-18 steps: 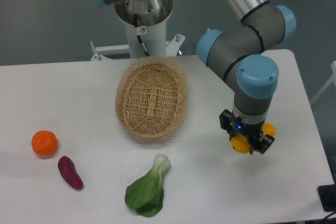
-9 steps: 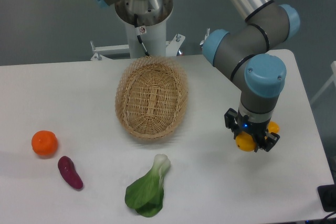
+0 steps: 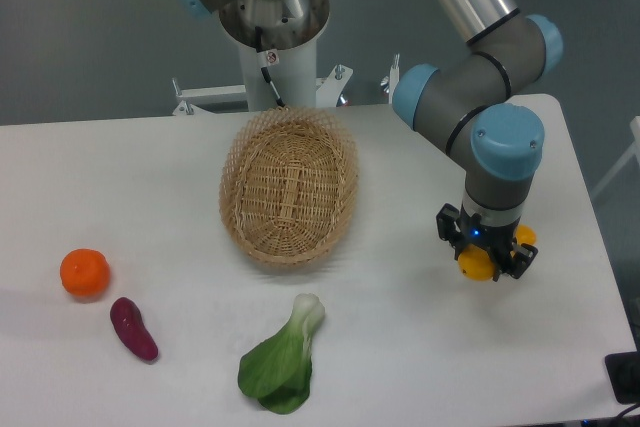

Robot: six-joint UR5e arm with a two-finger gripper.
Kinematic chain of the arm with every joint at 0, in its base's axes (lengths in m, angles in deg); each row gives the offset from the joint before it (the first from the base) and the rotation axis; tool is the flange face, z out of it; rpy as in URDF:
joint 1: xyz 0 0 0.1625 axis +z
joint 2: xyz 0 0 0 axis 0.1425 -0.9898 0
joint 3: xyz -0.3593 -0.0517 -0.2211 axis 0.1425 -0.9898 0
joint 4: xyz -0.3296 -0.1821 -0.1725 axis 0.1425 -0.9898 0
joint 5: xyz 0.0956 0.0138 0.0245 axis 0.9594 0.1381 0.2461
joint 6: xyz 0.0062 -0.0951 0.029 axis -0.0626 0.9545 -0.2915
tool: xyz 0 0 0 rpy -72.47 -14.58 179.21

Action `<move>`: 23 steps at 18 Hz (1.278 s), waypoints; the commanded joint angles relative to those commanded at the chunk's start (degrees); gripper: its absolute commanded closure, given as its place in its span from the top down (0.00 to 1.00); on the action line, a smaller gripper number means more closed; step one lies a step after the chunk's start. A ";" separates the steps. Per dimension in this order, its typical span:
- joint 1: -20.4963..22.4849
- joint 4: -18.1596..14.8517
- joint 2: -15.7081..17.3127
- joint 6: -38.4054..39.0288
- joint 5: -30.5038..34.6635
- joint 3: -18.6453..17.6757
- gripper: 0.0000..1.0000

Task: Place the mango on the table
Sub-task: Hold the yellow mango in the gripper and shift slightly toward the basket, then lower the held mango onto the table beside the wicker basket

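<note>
At right of frame your hand (image 3: 487, 259) pinches the mango (image 3: 478, 264) low over the desk (image 3: 400, 347), apparently for release.

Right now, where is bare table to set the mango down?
Bare table lies under and right of the gripper holding the mango, and between it and the basket. The front left is crowded: tangerine, purple vegetable, bok choy.
</note>
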 joint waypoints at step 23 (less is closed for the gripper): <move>0.09 3.61 3.18 -12.84 -0.18 -12.41 1.00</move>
